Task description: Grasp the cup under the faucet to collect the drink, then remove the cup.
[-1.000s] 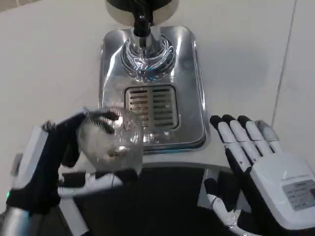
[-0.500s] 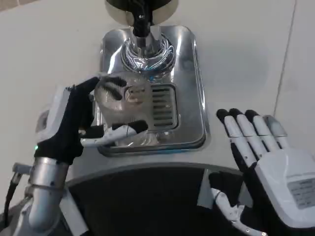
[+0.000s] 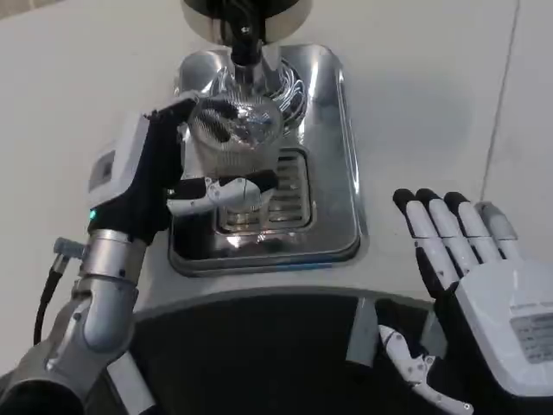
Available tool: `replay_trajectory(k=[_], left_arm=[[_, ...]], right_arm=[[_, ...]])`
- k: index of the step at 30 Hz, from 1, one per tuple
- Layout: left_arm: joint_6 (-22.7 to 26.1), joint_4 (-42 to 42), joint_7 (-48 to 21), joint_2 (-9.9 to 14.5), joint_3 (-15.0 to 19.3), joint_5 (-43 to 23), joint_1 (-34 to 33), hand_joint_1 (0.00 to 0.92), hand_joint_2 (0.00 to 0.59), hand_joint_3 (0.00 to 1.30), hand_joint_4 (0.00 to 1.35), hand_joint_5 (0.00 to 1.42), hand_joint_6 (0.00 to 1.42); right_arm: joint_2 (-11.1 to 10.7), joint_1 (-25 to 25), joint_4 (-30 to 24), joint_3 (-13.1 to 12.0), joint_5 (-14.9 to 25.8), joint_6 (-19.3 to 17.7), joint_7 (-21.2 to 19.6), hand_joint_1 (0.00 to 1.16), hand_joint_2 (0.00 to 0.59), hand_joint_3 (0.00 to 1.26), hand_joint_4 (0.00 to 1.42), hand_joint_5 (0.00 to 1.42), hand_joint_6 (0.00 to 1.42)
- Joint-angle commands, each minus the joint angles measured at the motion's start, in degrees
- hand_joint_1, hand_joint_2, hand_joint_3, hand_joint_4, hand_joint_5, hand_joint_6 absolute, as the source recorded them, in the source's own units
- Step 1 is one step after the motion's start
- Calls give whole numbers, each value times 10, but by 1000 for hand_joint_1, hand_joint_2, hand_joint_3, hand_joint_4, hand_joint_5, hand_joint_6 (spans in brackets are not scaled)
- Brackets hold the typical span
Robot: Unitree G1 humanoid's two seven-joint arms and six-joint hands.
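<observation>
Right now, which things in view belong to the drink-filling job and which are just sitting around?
Part of the job:
- clear cup, held under the faucet
- left hand, gripping the cup
- metal drip tray with its grate under the cup

Just there:
- right hand, fingers spread, holding nothing
- white table

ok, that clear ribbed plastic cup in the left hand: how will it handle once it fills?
The clear ribbed plastic cup looks thin-walled, so the left hand squeezing harder may flex it. The ribs probably help against slipping. Filled, it likely gets top-heavy and could spill if tilted over the shiny metal drip tray.
</observation>
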Motion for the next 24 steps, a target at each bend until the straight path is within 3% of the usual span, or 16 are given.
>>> replay_trajectory(k=[1, 5, 8, 11, 15, 18, 24], left_arm=[[16, 36, 31, -8, -15, -5, -26, 615, 59, 1153, 1159, 1424, 1424], [21, 50, 49, -12, -32, 0, -33, 608, 75, 1134, 1167, 1413, 1424], [20, 54, 64, -10, -53, 14, -38, 558, 95, 1026, 1172, 1356, 1424], [16, 55, 62, -1, -68, 11, -37, 387, 91, 701, 874, 1160, 1398], [12, 57, 49, 10, -73, 3, -38, 199, 54, 427, 592, 1011, 1324], [11, 56, 47, 16, -76, 0, -39, 159, 38, 335, 438, 896, 1218], [6, 52, 44, 28, -78, -4, -33, 137, 16, 236, 281, 754, 1061]], right_arm=[[5, 0, -12, 0, -7, 7, 9, 294, 547, 0, 0, 0, 0], [13, -2, -16, 2, -13, 15, 15, 294, 547, 0, 0, 0, 0], [14, -6, -17, 3, -14, 15, 20, 294, 547, 0, 0, 0, 0], [14, -6, -16, 2, -11, 15, 22, 294, 547, 0, 0, 0, 0], [13, -3, -12, 4, -6, 11, 17, 294, 547, 0, 0, 0, 0], [10, -4, -10, 3, 1, 8, 15, 295, 547, 0, 0, 0, 0], [6, -3, -8, 6, 10, 5, 11, 295, 547, 0, 0, 0, 0]])
